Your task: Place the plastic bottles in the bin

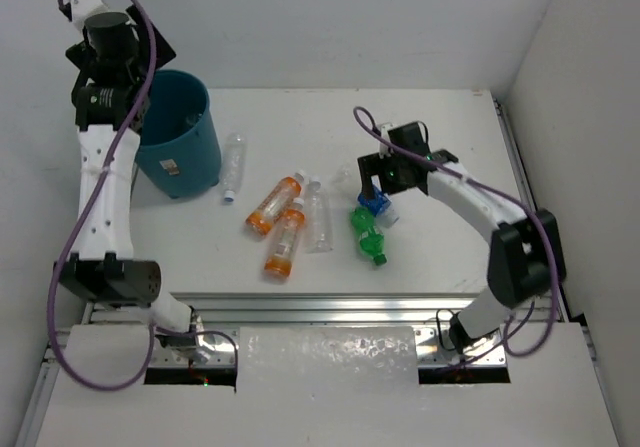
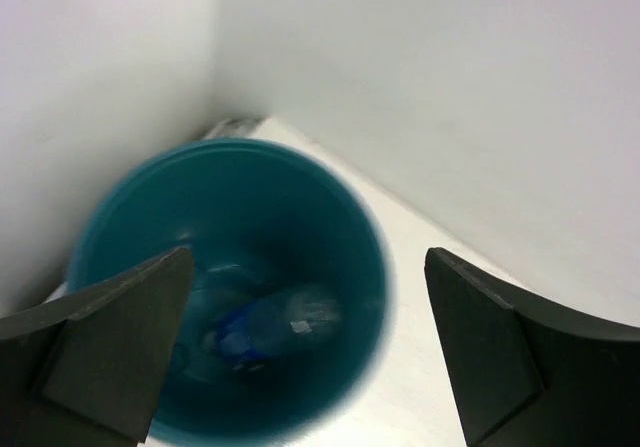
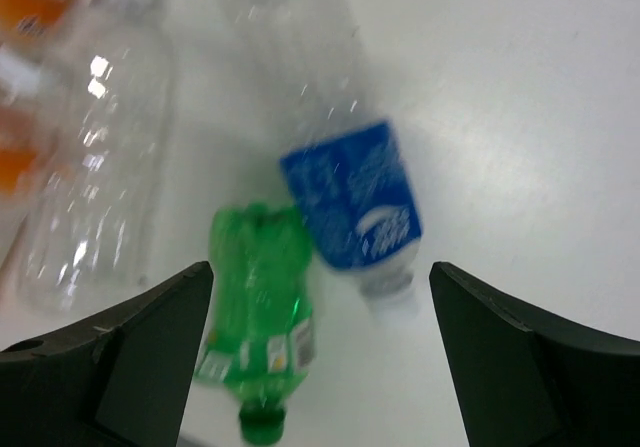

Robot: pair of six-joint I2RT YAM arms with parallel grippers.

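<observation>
White table (image 1: pixel 440 257) enclosed by plain white walls (image 1: pixel 330 17).

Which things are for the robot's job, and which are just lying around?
For the job: teal bin, two orange bottles, green bottle, blue-label bottle, two clear bottles, one bottle inside the bin.
Just there: white table, purple cables.
</observation>
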